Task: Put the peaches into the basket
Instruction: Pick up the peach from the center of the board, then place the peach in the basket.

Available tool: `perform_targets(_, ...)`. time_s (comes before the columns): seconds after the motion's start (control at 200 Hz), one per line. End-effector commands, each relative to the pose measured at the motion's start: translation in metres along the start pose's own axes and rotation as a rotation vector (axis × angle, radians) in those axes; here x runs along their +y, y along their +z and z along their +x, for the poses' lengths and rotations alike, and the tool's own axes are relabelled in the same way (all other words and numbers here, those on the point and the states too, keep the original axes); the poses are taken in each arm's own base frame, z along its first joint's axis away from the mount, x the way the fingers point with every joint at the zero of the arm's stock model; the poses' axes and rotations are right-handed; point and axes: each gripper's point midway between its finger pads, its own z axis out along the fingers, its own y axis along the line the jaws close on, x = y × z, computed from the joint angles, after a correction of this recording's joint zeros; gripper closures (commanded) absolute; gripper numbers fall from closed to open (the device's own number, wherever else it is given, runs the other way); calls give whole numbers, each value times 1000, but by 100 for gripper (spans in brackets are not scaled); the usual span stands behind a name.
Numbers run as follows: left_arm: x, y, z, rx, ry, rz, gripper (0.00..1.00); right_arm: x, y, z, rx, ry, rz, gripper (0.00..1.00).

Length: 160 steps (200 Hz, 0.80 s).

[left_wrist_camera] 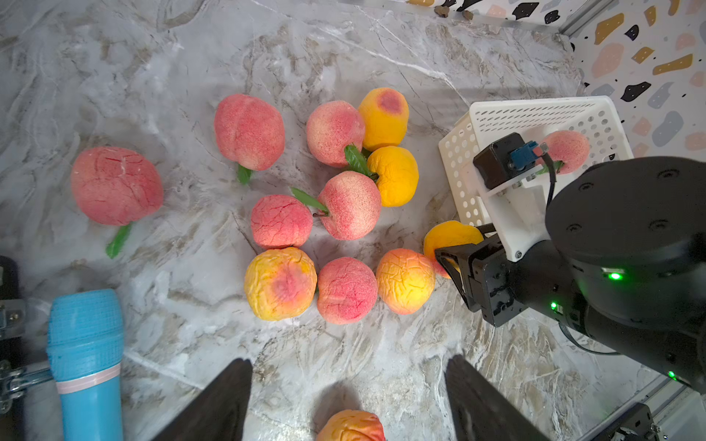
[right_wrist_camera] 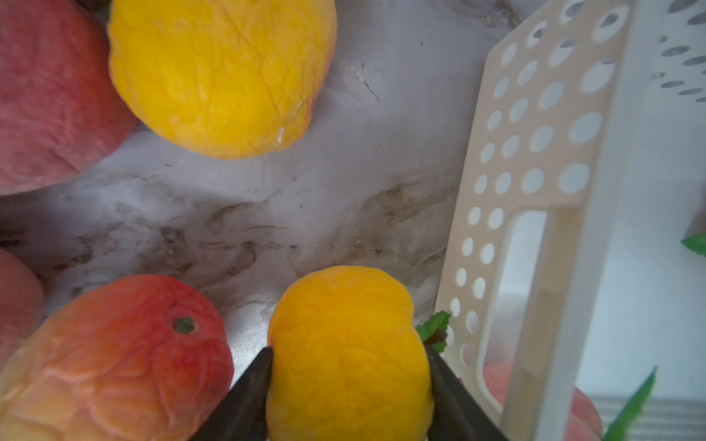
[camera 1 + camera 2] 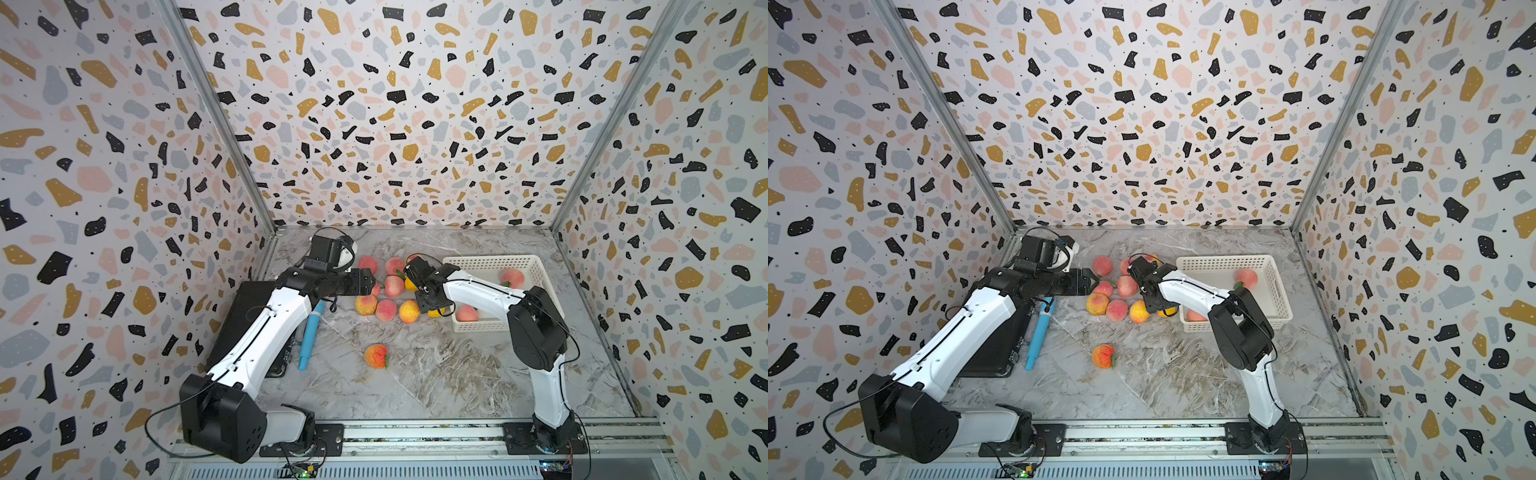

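both top views: two peaches (image 3: 512, 277) inside basket (image 3: 490, 261), more clustered beside it on marble table (image 3: 436, 374), lone peach (image 3: 376, 356) well apart | left wrist: left gripper (image 1: 349, 361) fingers spread, clamping nothing | right wrist: right gripper (image 2: 348, 350) fingers pressed on both sides against yellow peach (image 2: 344, 305), just beside basket wall

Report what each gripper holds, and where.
Right gripper grips the yellow peach by its opposite sides; left gripper is open, holding nothing.

Pink-red and yellow-orange peaches (image 3: 385, 309), white basket (image 3: 490, 259), grey marbled table (image 3: 436, 374)
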Motion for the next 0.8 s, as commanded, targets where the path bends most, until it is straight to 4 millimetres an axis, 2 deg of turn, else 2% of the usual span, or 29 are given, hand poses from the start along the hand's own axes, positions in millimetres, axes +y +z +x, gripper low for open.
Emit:
perform_targets(0.0,-2,-5,-7,-41,10,13,19,-5,-49,-25,-95,10,-44,55)
perform_targets(0.255,-2,-4,-7,-37,10,12,19,-12,-119,-54,-267,46,-145,56)
perform_targets(0.355,-1,-3,-6,-35,12,7,19,-20,-139,-62,-322,45,-136,55)
perform_targets(0.405,0,-3,-6,-34,12,6,19,-30,-143,-64,-341,38,-106,55)
perform_targets(0.506,-1,-3,-6,-33,15,6,19,-58,-134,-64,-328,57,-58,55)
perform_targets(0.696,-1,-3,-6,-33,15,6,19,-113,-103,-53,-288,135,-3,55)
perform_targets(0.796,-1,-4,-6,-32,16,7,19,-130,-84,-49,-263,163,6,55)
